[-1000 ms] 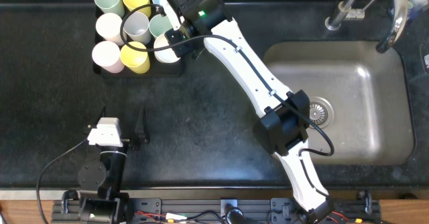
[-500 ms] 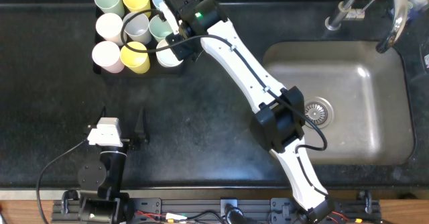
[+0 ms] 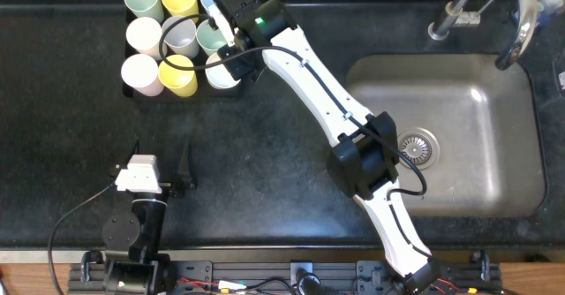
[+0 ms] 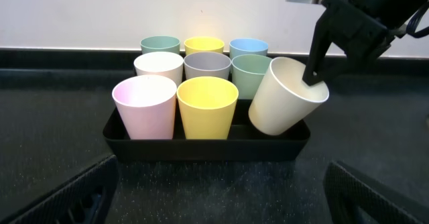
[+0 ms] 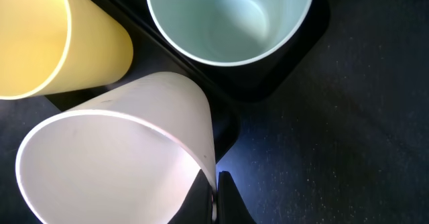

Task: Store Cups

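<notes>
Right claw (image 4: 312,75), clamped on cream cup (image 4: 281,103) rim.
Cup tilted into tray's (image 4: 201,147) last vacant corner slot, probably to seat its base first.

Eight cups (image 4: 207,106) upright in tray (image 4: 201,149); tilted cup (image 4: 285,96) at tray's near-right corner; sink (image 3: 477,154) well right.

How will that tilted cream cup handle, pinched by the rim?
Probably light: the right end effector holds the cream cup tilted by one rim wall alone. The wall looks thin and smooth, so it may flex or slip. Tapered, narrow base down in the tray, it could topple if released askew.
</notes>
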`<move>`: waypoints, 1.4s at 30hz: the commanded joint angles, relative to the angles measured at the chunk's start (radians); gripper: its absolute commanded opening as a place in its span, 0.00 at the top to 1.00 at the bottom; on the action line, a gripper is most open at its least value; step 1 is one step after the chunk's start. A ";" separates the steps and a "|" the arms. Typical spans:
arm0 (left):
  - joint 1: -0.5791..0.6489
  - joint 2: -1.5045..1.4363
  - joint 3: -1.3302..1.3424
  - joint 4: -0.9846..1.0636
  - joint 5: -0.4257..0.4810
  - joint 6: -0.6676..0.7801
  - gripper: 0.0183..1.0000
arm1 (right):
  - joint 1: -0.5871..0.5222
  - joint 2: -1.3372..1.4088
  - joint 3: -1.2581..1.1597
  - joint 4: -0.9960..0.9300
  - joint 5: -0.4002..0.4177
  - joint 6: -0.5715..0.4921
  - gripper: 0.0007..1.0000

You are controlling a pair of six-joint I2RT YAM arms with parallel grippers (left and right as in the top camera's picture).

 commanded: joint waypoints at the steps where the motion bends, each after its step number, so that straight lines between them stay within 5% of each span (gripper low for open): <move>1: -0.003 -0.008 -0.004 -0.001 -0.008 -0.019 0.00 | 0.015 0.029 0.002 0.004 -0.011 -0.023 0.96; 19: -0.003 -0.008 -0.004 -0.001 -0.008 -0.019 0.00 | 0.020 0.055 -0.002 0.005 0.016 -0.045 0.96; 20: -0.003 -0.008 -0.004 -0.001 -0.008 -0.019 0.00 | 0.021 0.055 -0.002 0.006 0.016 -0.045 0.92; 21: -0.003 -0.008 -0.004 -0.001 -0.009 -0.019 0.00 | 0.021 0.055 -0.002 0.006 0.016 -0.045 0.76; 24: -0.003 -0.008 -0.004 -0.001 -0.009 -0.019 0.00 | 0.021 0.055 -0.002 0.006 0.016 -0.045 0.07; 25: -0.003 -0.008 -0.004 -0.001 -0.009 -0.019 0.00 | 0.021 0.055 -0.002 0.006 0.016 -0.045 0.00; 42: -0.003 -0.008 -0.004 -0.001 -0.009 -0.019 0.00 | 0.020 0.019 0.048 0.046 0.113 -0.017 0.00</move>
